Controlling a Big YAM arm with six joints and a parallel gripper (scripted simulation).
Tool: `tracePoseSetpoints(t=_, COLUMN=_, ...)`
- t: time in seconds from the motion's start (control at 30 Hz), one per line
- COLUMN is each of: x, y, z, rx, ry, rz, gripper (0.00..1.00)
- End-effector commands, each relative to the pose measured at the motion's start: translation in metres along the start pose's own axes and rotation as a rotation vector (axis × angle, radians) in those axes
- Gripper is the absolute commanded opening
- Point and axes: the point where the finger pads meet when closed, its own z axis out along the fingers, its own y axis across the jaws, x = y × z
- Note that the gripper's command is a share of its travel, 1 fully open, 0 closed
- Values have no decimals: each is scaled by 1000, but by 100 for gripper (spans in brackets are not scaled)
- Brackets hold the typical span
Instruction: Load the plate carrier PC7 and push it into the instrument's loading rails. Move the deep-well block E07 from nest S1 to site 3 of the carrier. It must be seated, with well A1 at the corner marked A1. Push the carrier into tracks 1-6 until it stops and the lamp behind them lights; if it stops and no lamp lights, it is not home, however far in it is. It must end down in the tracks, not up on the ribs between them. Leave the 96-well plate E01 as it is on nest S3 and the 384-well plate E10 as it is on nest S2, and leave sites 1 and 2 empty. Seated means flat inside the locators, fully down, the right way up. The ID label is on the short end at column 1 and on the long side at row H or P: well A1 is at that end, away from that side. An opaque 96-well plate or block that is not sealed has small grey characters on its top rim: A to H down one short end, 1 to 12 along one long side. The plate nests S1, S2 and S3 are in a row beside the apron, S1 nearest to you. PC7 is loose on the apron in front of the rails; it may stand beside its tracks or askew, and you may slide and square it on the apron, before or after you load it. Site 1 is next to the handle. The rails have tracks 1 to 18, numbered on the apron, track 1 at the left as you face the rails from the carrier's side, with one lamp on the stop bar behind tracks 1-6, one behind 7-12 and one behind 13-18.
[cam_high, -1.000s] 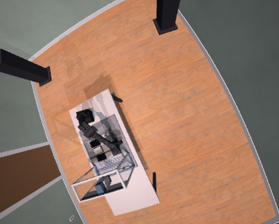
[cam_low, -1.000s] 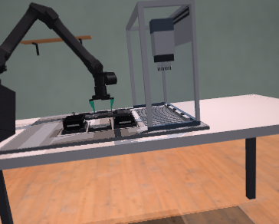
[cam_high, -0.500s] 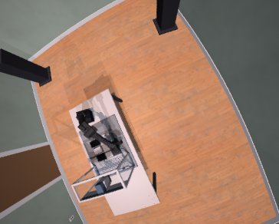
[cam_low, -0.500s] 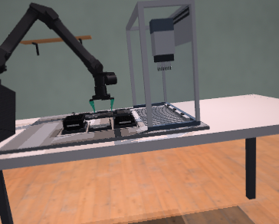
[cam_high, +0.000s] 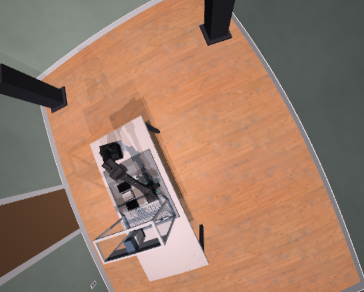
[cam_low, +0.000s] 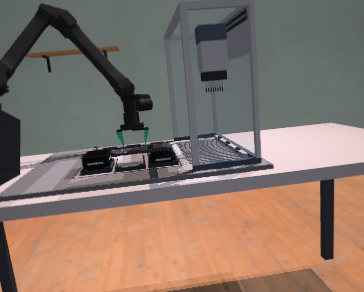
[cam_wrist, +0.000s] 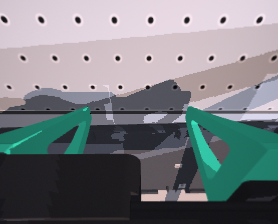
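My gripper (cam_low: 132, 137) is open and empty, with its green fingers pointing down just above the deck. It hangs behind the two black plates (cam_low: 96, 159) (cam_low: 162, 154) and the paler plate between them, over the back of the deck. I cannot read any labels, so I cannot tell which one is the block E07. In the wrist view the fingers stand wide apart with nothing between them. A black block fills the lower left under the left finger. A long dark bar (cam_wrist: 150, 135), perhaps the carrier, runs across behind the fingertips. The overhead view shows the arm (cam_high: 127, 175) over the deck.
The loading rails (cam_low: 210, 147) lie to the right under a tall open frame (cam_low: 215, 80) with a pipetting head (cam_low: 212, 52). No lamp is visible. A perforated pale surface lies behind the deck. The arm's base (cam_low: 7, 145) is at the far left.
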Motion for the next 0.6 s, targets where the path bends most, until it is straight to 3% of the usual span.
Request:
tracePoseSetpoints(t=0.0, x=-15, y=-12, z=3, rx=26, ry=-14, rz=-10, gripper=100)
tracePoseSetpoints(t=0.57, x=-12, y=-9, z=5, rx=20, ry=-12, rz=5, gripper=100)
